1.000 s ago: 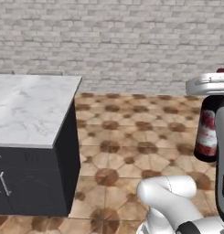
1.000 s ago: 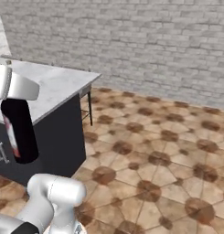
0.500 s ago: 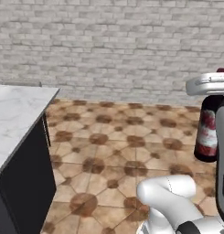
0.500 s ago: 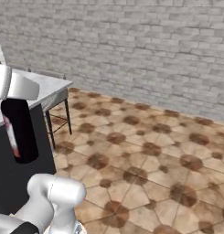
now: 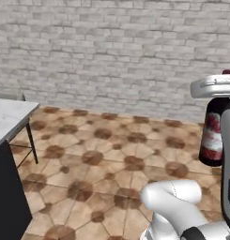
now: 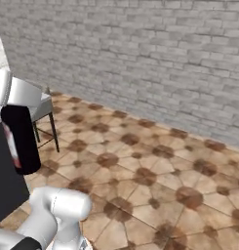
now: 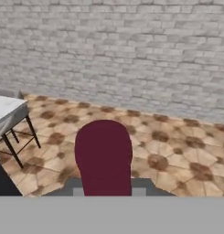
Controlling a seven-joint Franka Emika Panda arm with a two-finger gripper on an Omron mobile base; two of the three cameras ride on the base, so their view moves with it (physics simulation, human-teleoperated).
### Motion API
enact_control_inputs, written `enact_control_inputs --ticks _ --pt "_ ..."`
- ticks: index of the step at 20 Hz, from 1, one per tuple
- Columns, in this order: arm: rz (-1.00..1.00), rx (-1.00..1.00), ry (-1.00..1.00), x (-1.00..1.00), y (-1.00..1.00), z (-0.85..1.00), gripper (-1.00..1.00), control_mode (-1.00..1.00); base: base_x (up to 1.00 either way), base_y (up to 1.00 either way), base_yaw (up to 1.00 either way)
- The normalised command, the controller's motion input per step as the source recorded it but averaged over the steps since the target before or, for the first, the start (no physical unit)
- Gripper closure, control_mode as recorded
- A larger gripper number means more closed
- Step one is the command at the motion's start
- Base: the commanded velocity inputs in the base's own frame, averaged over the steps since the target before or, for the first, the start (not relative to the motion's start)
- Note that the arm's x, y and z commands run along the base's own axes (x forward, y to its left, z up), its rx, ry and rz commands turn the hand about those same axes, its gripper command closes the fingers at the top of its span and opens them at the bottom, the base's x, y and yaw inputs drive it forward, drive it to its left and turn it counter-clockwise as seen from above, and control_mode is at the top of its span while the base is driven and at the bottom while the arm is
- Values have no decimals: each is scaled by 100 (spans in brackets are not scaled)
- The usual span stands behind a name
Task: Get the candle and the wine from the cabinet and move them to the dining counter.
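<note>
The wine (image 5: 212, 136) is a dark bottle with a reddish label, hanging upright at the right of the left base view. My gripper (image 5: 220, 94) is shut on its neck, and the red cap pokes up above the white hand. In the right base view the wine (image 6: 21, 139) hangs at the left under the gripper (image 6: 14, 95). The hand view looks over the red cap (image 7: 104, 154) close up, with the gripper (image 7: 104, 185) around it. A corner of the dining counter (image 5: 7, 118) shows at the far left on its dark base (image 5: 7, 201). The candle and the cabinet are out of view.
A grey brick wall (image 5: 111, 51) runs across the back. Brown patterned floor tiles (image 5: 111, 159) spread between it and the robot. Thin dark stool legs (image 5: 32, 140) stand by the counter corner, and the stool legs (image 7: 13, 137) also appear at the left of the hand view.
The whole picture has shifted: the base has turned, so the dining counter slid toward the left edge and more wall and floor came in. The wine stays in the shut gripper.
</note>
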Motion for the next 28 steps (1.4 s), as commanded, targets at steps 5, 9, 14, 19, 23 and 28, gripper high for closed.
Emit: enact_control_inputs --ticks 5,9,14,19,23,28 --pt "0 0 0 0 0 0 100 100 78 -98 31" --pt "0 0 0 0 0 0 100 100 67 -94 36" --pt "0 0 0 0 0 0 100 100 65 -87 41" --pt "0 0 0 0 0 0 100 100 67 -69 50" --pt "0 0 0 0 0 0 100 100 56 -60 55" --pt "0 0 0 0 0 0 100 100 61 -56 56"
